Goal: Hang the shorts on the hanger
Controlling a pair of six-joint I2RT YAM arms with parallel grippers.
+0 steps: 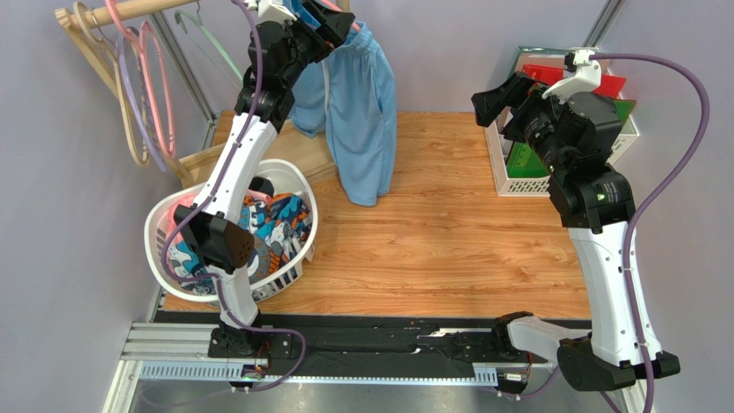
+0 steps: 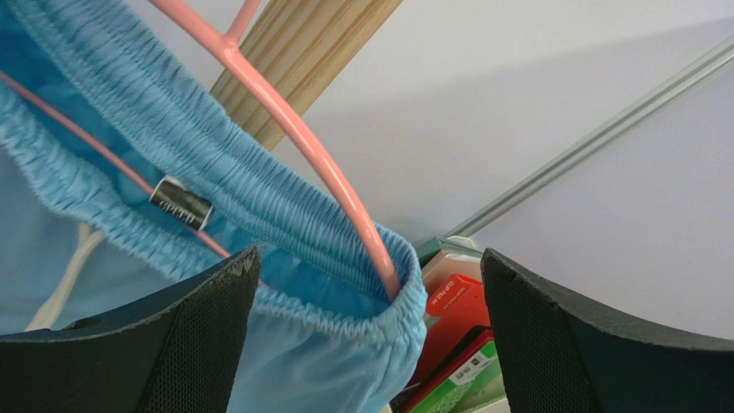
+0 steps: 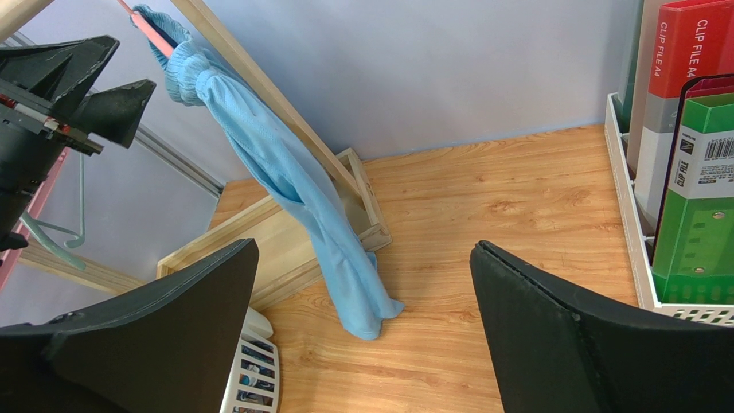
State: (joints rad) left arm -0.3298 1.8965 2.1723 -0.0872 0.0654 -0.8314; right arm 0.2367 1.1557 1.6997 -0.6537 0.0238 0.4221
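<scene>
I read the shorts (image 1: pixel 360 112) hanging vertically at the far edge of the surface (image 1: pixel 448 232), waistband threaded on the hanger (image 2: pixel 293 129) — directly ahead of my left hand (image 2: pixel 369 284), fingers apart. Right hand (image 3: pixel 362 258), likewise apart, stands well off.

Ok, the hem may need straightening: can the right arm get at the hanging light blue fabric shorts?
Probably yes: only bare wooden table lies between the open right end effector and the shorts; the left arm is higher up.

Materials and finishes recorded.
Showed soft matt cloth with a ribbed elastic band in the shorts (image 2: pixel 258 194), smooth glossy plastic in the hanger (image 2: pixel 297 133), grained wood in the table (image 1: pixel 448 241), white plastic in the basket (image 1: pixel 152 234).
</scene>
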